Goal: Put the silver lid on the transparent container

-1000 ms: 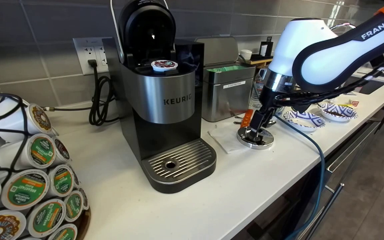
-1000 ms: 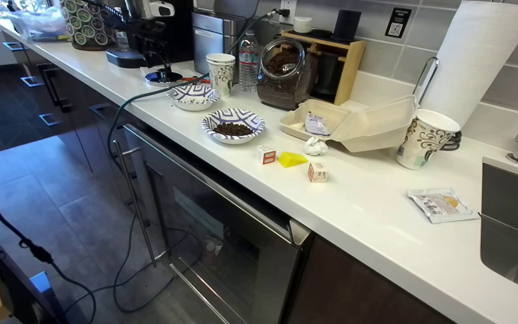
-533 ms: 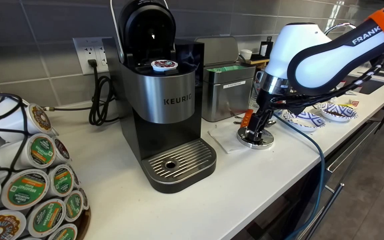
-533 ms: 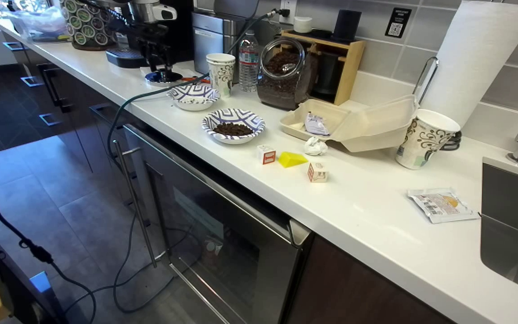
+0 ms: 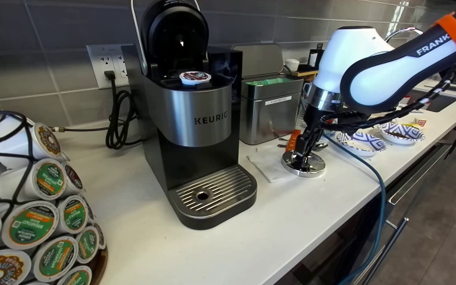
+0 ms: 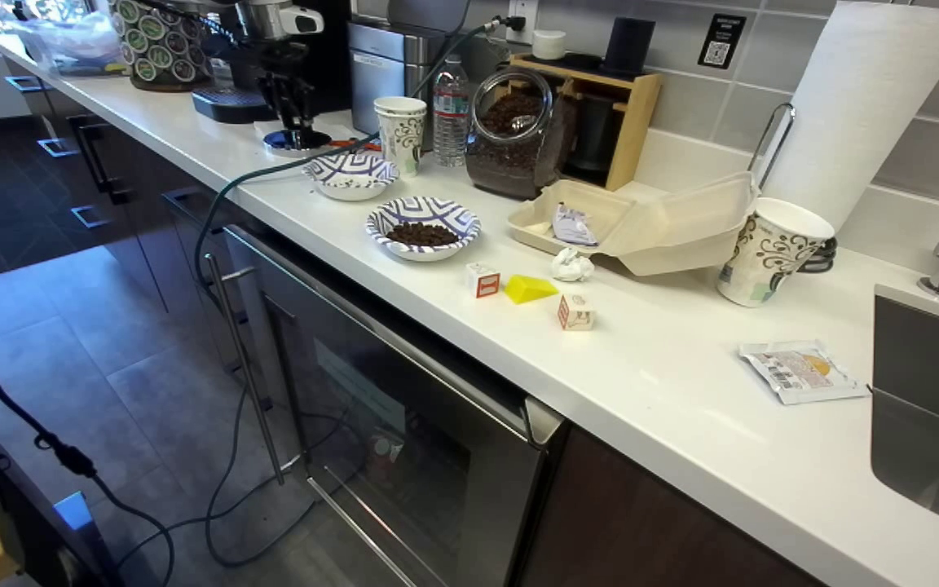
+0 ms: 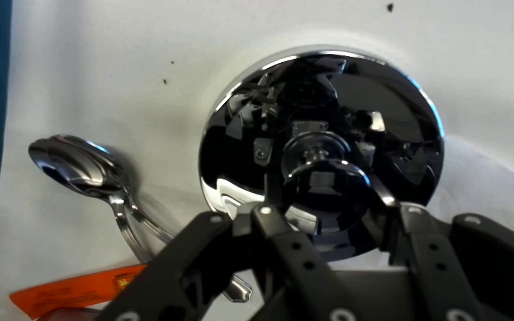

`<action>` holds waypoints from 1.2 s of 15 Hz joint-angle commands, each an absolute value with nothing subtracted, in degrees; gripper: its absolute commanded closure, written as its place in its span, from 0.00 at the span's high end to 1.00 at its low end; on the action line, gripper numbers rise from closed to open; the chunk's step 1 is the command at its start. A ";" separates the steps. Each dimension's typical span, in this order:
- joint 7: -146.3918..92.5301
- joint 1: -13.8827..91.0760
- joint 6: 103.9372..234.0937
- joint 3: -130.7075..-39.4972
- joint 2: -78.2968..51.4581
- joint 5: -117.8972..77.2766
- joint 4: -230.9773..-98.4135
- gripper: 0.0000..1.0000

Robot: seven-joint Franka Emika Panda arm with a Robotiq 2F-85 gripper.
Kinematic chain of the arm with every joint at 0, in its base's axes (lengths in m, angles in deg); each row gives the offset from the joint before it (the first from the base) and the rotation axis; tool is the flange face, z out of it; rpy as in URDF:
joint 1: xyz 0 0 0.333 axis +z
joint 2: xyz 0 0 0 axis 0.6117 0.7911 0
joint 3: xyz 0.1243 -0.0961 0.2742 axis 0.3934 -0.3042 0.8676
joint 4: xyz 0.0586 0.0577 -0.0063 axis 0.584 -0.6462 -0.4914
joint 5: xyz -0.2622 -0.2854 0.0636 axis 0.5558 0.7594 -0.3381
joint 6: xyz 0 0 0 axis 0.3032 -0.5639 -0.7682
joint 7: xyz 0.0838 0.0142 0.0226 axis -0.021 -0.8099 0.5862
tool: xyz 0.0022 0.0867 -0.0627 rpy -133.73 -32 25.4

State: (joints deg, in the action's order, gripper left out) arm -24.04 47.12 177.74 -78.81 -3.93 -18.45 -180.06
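The gripper (image 5: 301, 160) stands more upright now over the silver lid (image 7: 315, 120) near the Keurig coffee maker (image 5: 196, 114), jaws astride the lid's knob (image 7: 328, 196), though whether they pinch it I can't tell, so lifting towards the clear coffee-bean jar (image 6: 510, 151), farther from that machine, seems due.

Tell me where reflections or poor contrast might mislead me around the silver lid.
Wrist view: the silver lid mirrors what seem parts of the end effector in its dark face, with white glare at lower left; in an exterior view, the end effector partly blends into the black coffee maker.
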 commanded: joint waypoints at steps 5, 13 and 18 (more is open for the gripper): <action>-26.55 48.60 172.42 -78.57 -5.31 -16.33 -178.54 0.21; -25.95 47.00 181.10 -76.08 -19.36 -20.85 -188.58 0.21; -23.80 42.31 196.89 -76.81 -32.46 -33.09 -203.66 0.21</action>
State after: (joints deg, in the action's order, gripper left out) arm -24.76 45.02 189.52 -76.75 -23.49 -27.42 -192.54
